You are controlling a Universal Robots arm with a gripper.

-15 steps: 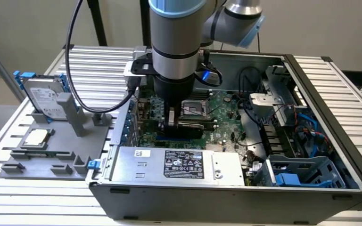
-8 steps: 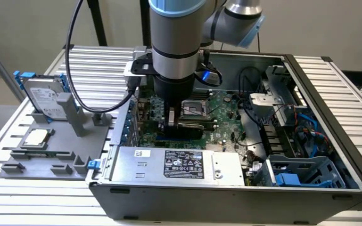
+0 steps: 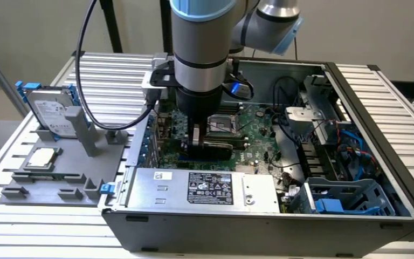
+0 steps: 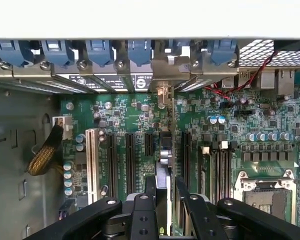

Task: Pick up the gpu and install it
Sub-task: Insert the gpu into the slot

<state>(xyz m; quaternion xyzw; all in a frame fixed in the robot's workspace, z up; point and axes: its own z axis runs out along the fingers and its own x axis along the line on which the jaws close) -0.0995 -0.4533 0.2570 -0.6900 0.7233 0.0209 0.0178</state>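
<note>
Gripping the gpu (image 4: 164, 172) edge-on, the fingers (image 4: 151, 186) are pressing against its two faces. It is standing upright over the motherboard (image 4: 125, 120) slots at centre frame, inside the computer case (image 3: 379, 135).

The motherboard (image 4: 140, 125) is green, striped with black slots and one white slot (image 4: 93, 165), and the black gripper (image 4: 163, 192) above it clamps the gpu (image 4: 163, 172), seen edge-on as a thin dark and silver strip. Beside the motherboard, the power supply (image 3: 200, 186) is silver with a black label, and the plastic cage (image 3: 347, 197) is blue. Outside the dark grey case (image 3: 264, 229), the hard drive (image 3: 52, 110) is silver with blue rails on a grey holder (image 3: 49, 181).
</note>
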